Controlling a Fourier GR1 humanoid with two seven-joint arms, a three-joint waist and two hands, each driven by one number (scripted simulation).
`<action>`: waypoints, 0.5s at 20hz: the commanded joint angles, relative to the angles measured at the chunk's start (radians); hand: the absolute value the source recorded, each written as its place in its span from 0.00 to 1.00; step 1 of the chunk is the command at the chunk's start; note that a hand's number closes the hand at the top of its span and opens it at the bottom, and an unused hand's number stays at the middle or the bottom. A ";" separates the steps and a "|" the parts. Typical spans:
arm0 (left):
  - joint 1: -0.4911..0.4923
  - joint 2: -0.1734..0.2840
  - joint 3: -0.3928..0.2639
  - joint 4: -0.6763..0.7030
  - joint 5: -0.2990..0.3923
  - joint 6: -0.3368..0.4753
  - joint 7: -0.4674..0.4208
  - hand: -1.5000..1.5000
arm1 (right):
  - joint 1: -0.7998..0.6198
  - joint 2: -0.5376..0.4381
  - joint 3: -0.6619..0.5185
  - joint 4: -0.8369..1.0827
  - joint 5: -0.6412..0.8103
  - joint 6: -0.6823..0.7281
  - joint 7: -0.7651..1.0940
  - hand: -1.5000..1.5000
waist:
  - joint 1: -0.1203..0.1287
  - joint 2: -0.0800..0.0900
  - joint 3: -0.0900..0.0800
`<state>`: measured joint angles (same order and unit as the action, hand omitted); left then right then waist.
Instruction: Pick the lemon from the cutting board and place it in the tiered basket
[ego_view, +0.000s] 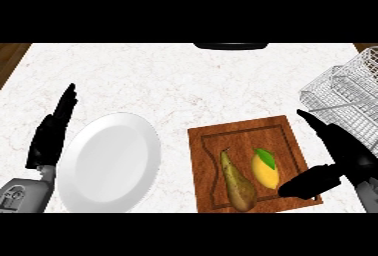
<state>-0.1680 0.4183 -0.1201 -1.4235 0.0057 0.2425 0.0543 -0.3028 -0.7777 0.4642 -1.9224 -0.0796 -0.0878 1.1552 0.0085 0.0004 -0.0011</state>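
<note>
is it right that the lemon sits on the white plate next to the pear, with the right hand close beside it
Not quite. In the head view the lemon lies on the wooden cutting board, not on the white plate, which holds nothing. The rest stands: the pear is next to it and the right hand is close beside it.

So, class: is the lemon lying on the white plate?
No. The lemon lies on the cutting board beside the pear; the white plate holds nothing.
</note>
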 joint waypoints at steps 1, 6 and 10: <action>0.021 -0.002 0.028 -0.002 0.011 -0.022 -0.019 0.50 | -0.024 0.023 0.001 0.016 0.006 0.045 0.162 0.00 | -0.003 -0.001 0.000; 0.030 -0.013 0.031 -0.026 -0.009 -0.027 -0.008 0.50 | -0.029 0.051 0.049 0.016 0.095 0.058 0.172 0.00 | -0.002 -0.002 0.000; 0.043 -0.036 0.007 -0.062 -0.046 0.001 0.022 0.50 | -0.013 0.063 0.105 -0.039 0.182 0.045 0.222 0.00 | -0.004 -0.004 0.000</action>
<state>-0.1557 0.3916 -0.1055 -1.4435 -0.0243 0.2368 0.0636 -0.3122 -0.7425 0.5285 -1.9360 0.0374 -0.0496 1.1828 0.0035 -0.0019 -0.0011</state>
